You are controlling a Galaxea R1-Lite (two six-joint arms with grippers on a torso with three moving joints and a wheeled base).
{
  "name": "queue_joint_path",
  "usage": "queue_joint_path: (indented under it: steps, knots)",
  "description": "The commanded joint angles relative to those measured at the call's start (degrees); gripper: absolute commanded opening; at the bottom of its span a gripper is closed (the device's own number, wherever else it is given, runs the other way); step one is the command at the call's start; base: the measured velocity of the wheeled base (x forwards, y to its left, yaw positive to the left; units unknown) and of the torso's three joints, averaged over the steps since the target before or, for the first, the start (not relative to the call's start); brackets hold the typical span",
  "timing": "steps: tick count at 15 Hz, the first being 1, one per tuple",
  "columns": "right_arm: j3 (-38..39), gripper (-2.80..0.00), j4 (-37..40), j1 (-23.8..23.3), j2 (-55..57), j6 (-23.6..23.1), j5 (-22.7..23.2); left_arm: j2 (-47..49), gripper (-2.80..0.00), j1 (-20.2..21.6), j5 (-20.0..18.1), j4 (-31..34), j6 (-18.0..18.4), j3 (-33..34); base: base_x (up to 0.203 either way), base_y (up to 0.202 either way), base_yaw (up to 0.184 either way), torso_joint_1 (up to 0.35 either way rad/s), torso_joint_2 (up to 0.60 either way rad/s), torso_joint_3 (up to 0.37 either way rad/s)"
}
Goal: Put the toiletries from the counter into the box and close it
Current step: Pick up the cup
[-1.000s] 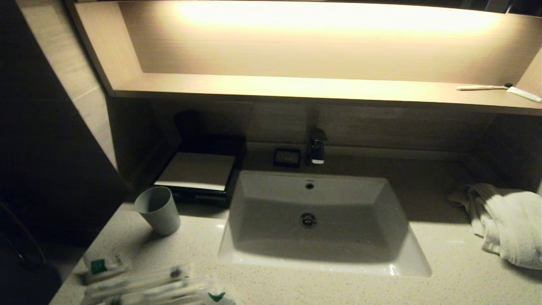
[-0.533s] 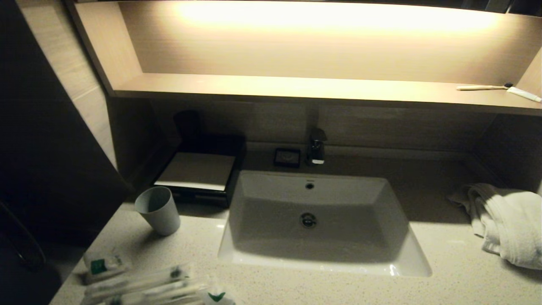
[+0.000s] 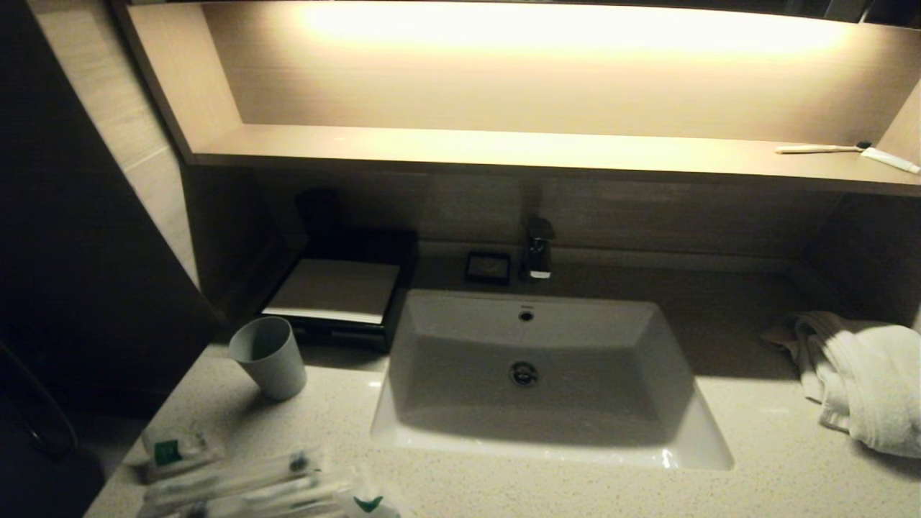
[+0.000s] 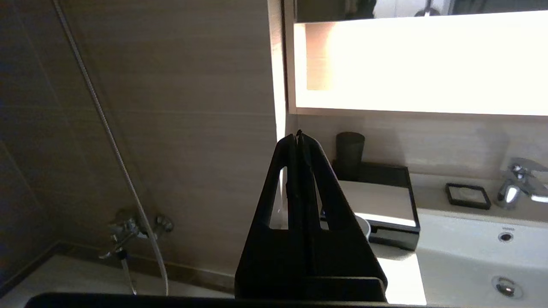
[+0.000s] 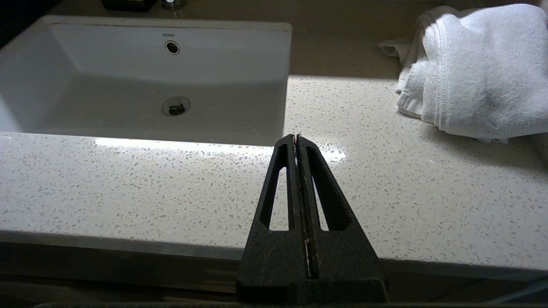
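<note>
Several toiletries point(image 3: 237, 478) lie at the near left corner of the bench point(image 3: 755, 489), and the lower picture edge cuts many of them off, so I cannot count them. One sachet with a green mark point(image 3: 173, 452) is whole in view; another green mark point(image 3: 368, 505) shows only partly at the edge. The long wrapped sticks point(image 3: 230, 483) lie with their long axis running left to right, the right ends a little farther from me.

The box point(image 3: 334, 293) stands at the back left, just beside the basin point(image 3: 532, 374), behind the pale cup point(image 3: 268, 357). Its cream top panel faces up and its long side runs left to right. The front is in shadow, so I cannot tell how the drawer sits.

I see no arm in the head view. The left claw point(image 4: 299, 136) is clenched and empty, lifted and pointing level toward the wall beside the box. The right claw point(image 5: 295, 137) is also clenched and empty, low at the near bench edge, pointing between basin and white towel point(image 5: 475, 68).
</note>
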Motion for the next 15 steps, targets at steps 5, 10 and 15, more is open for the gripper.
queue_joint_path:
  steps: [5,10,15]
  knots:
    - [0.00,-2.80,-0.01,0.00,0.00,0.01,0.02,8.36,-2.80,0.13,0.06,-0.52,6.09,3.17,0.000,0.000,0.000,0.000,0.00,0.000]
    - [0.00,-2.80,-0.01,0.00,0.00,0.01,0.02,13.87,-2.80,0.08,-0.20,-8.78,6.03,12.16,0.000,0.000,0.000,0.000,0.00,0.000]
    - [0.00,-2.80,-0.01,0.00,0.00,0.01,0.02,20.16,-2.80,-0.24,-1.83,-17.35,3.86,19.70,0.000,0.000,0.000,0.000,0.00,0.000]
